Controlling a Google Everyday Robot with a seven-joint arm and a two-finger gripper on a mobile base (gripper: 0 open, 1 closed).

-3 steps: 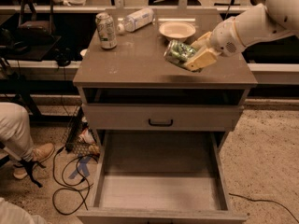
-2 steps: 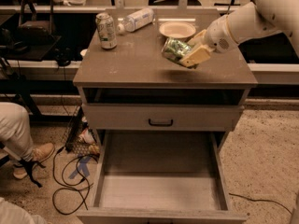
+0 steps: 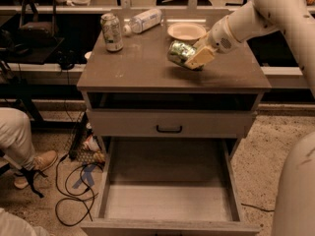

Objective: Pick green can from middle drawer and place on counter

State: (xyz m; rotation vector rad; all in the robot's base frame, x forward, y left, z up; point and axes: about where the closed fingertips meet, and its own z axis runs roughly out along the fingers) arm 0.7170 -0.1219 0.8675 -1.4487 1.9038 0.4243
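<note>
Hand around green can, over counter

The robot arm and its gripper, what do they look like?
The arm is a smooth, thick, rounded cream-white shell, no cables showing. Its wrist bears a round dotted patch. The gripper, above the counter at its right half, has flat tan fingers.

Floor: speckled stone floor, black cables looped at left.
Behind: dark bench, shadowed.
Left edge: a tan trouser leg, a brown shoe.
Light: dim, warm.
My fingers: over the table, right rear, letting go of the green can.
</note>
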